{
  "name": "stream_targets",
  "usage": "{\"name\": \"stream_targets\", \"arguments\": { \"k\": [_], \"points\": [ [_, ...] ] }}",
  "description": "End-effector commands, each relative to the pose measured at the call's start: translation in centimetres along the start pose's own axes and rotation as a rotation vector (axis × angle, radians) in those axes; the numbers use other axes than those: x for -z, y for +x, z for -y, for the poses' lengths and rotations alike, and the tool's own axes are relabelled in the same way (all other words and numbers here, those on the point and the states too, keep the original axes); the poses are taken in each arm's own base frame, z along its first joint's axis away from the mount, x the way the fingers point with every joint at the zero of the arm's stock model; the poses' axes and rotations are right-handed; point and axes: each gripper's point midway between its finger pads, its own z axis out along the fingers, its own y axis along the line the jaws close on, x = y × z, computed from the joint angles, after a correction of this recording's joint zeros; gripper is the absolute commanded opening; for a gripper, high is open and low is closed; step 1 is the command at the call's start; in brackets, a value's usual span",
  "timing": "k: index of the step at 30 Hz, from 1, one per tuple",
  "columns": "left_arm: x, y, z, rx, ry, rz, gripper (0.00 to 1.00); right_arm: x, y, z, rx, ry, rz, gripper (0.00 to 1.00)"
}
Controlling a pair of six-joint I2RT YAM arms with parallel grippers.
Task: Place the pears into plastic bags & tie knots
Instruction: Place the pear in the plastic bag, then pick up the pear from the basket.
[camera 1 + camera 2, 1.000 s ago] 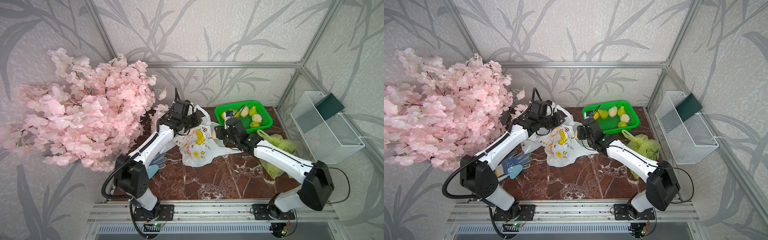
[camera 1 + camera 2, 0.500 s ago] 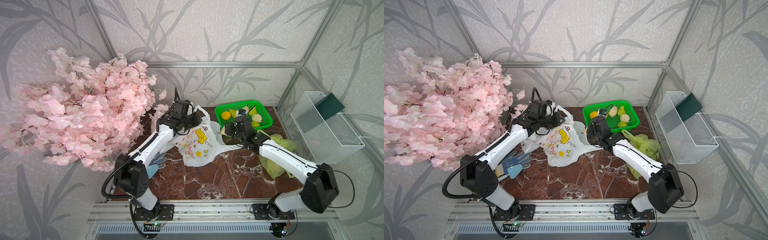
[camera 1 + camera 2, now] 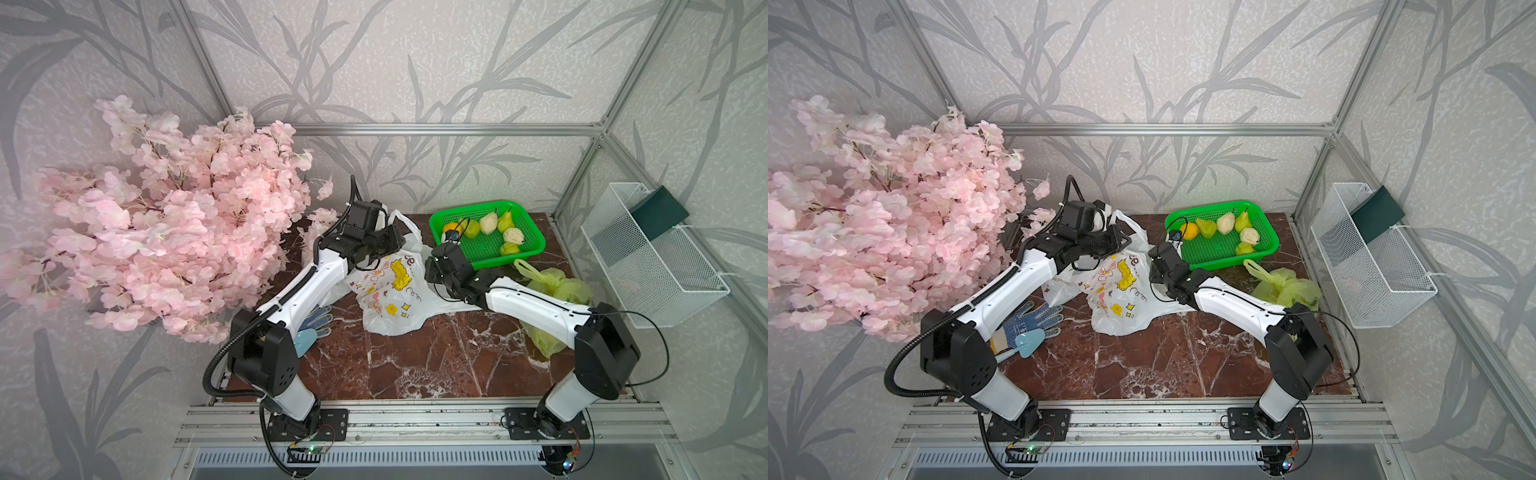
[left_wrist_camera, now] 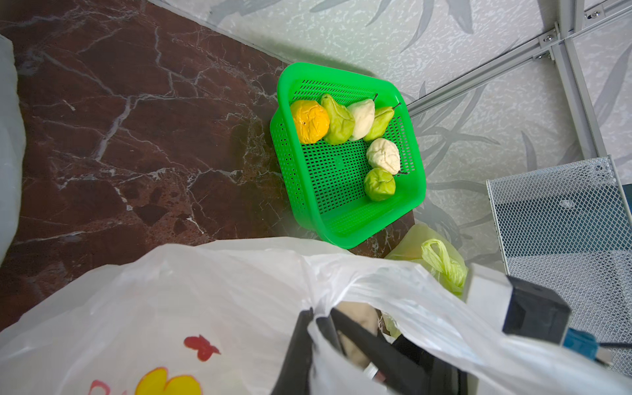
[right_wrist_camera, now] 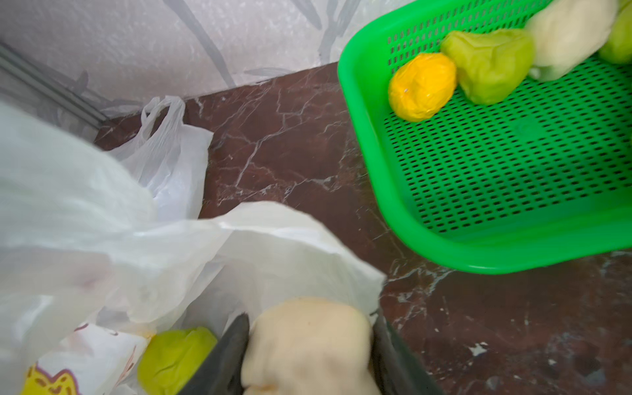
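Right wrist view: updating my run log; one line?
left gripper: shut on white bag rim | right gripper: holds cream pear at bag mouth | green pear: bagged

**Leaf-papered booth, marble tabletop**

You are looking down into a booth. Pale wallpaper (image 3: 415, 62) with grey leaf shapes is covering the walls, and aluminium framing (image 3: 436, 129) is running along the seams. A red-brown marble tabletop (image 3: 415, 365) veined in white is forming the floor. Pink artificial blossoms (image 3: 166, 232) are crowding the left side, and a white wire basket (image 3: 665, 286) is hanging on the right wall.
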Motion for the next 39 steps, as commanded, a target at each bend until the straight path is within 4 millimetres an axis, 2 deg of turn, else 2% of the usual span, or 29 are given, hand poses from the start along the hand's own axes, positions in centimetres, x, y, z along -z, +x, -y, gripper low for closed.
{"name": "stream_targets", "arguments": {
  "k": [1,4,5,8,11,14,16,19,22,24,27,30,34,39],
  "points": [
    [-0.1,-0.4,0.7,-0.003,0.021,0.007,0.00,0.0,-0.4,-1.5,-0.066,-0.039,-0.008,0.35],
    [-0.3,-0.3,0.7,0.000,0.024,0.003,0.00,-1.2,0.8,-1.7,-0.079,-0.077,-0.080,0.52],
    [-0.3,-0.3,0.8,-0.004,0.025,0.002,0.00,-1.1,0.5,-2.1,-0.080,-0.113,-0.101,0.60],
    [-0.2,-0.3,0.5,-0.009,0.018,0.003,0.00,-0.9,-0.2,-3.0,-0.090,-0.205,-0.154,0.74],
    [-0.3,-0.4,0.5,-0.011,0.020,0.004,0.00,-0.1,-1.3,-3.1,-0.098,-0.271,-0.181,0.77],
    [-0.3,-0.5,0.4,-0.011,0.019,0.006,0.00,1.3,-3.7,-1.5,-0.128,-0.287,-0.154,0.76],
    [-0.3,-0.5,0.1,-0.012,0.011,0.009,0.00,2.1,-5.9,1.5,-0.147,-0.246,-0.104,0.75],
    [-0.2,-0.4,-0.5,-0.021,-0.009,0.011,0.00,1.7,-8.9,7.7,-0.158,-0.121,-0.051,0.75],
    [-0.4,-0.1,-0.9,-0.021,-0.018,0.004,0.00,-0.6,-10.7,14.3,-0.126,0.066,-0.055,0.75],
    [-0.5,0.1,-0.9,-0.017,-0.014,0.001,0.00,-3.3,-11.3,18.7,-0.111,0.188,-0.101,0.75],
    [-0.4,0.2,-1.0,-0.027,-0.019,-0.003,0.00,-5.5,-13.4,23.2,-0.056,0.354,-0.115,0.77],
    [-0.1,0.4,-1.5,-0.047,-0.045,-0.002,0.00,-7.1,-14.7,27.1,-0.027,0.499,-0.123,0.79],
    [-0.1,0.7,-2.0,-0.057,-0.060,-0.016,0.00,-9.8,-14.9,30.3,0.019,0.610,-0.149,0.82],
    [-0.2,0.8,-2.4,-0.062,-0.066,-0.028,0.00,-13.7,-13.1,33.9,-0.012,0.701,-0.244,0.82]
  ]
}}
